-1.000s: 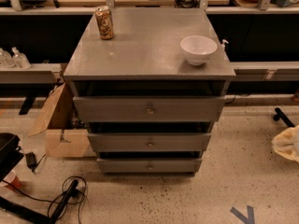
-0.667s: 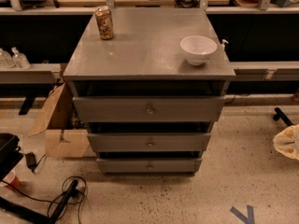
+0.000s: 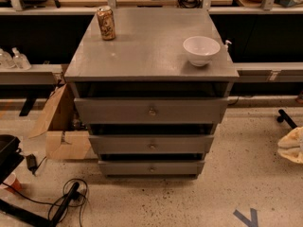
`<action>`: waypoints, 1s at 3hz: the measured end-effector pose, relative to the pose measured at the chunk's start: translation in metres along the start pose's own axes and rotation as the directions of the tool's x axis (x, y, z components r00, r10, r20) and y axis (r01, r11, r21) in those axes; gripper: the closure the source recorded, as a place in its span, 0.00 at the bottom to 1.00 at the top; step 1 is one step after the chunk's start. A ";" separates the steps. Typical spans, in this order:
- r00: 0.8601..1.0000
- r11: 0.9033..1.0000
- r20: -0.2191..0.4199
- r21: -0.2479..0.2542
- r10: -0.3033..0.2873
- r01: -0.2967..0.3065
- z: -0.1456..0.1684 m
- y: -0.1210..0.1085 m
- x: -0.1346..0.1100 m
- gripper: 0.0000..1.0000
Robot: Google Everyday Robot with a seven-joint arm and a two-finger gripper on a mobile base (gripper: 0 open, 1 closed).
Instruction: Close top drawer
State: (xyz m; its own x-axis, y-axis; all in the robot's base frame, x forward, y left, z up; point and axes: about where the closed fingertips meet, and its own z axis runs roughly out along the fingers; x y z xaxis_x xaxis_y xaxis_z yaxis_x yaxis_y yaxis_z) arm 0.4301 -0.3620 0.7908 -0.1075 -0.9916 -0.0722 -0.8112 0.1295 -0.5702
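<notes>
One target, top drawer [image 3: 150, 110], sat pulled out | gripper was at the right edge, grip state untellable | you could've shoved middle drawer [image 3: 151, 144] instead, or jolted bowl [image 3: 201, 49] and can [image 3: 106, 22].

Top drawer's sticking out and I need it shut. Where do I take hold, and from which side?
Take the small metal knob centred on the flat front of the wide grey wooden top drawer, coming straight in from the camera side. It is the only protrusion, and a centred hold should keep the drawer from skewing. The gripper is partly in view at the right edge.
</notes>
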 end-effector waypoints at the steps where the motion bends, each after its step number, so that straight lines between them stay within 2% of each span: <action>1: 1.000 1.000 0.000 0.001 -0.001 0.001 -0.001 0.000 -0.001 0.08; 2: 1.000 1.000 0.000 0.002 -0.002 0.002 -0.001 0.000 -0.001 0.00; 3: 1.000 1.000 0.000 0.002 -0.002 0.002 -0.001 0.000 -0.001 0.00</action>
